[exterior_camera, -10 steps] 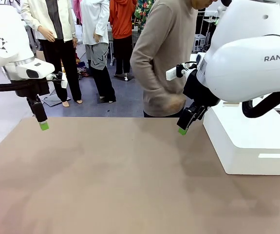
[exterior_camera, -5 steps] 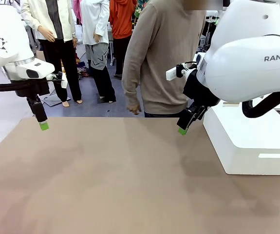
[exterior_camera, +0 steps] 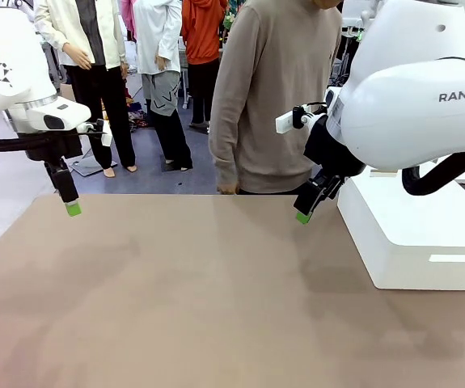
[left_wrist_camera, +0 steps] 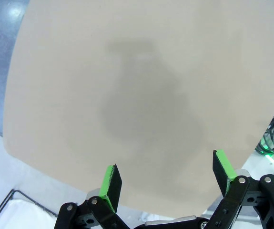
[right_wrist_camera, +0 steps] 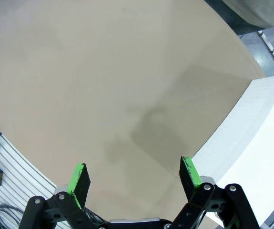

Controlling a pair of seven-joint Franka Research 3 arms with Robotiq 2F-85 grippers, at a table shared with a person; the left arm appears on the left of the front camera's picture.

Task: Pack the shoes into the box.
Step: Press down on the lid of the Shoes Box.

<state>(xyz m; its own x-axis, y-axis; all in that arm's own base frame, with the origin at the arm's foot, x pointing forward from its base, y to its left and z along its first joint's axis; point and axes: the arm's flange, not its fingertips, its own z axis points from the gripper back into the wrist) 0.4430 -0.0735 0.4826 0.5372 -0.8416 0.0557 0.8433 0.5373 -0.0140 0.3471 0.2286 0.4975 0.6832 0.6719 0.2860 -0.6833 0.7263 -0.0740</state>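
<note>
The shoes and the box are out of view. My left gripper [exterior_camera: 72,208] hangs above the far left of the brown table [exterior_camera: 200,299]; in the left wrist view that gripper [left_wrist_camera: 167,183] stands open with nothing between its green pads. My right gripper [exterior_camera: 303,215] hangs above the table's far right side, close to a white block [exterior_camera: 414,234]. Seen from the right wrist, this gripper [right_wrist_camera: 136,179] is open too and holds nothing.
The white rectangular block [right_wrist_camera: 256,138] takes up the table's right side. A person in a beige sweater [exterior_camera: 276,97] stands at the far edge with a hand [exterior_camera: 227,189] hanging by the table. Clothed mannequins stand farther back.
The person at the far edge has straightened up and shifted a little to the left, arm now hanging down. Both arms have stayed still.
</note>
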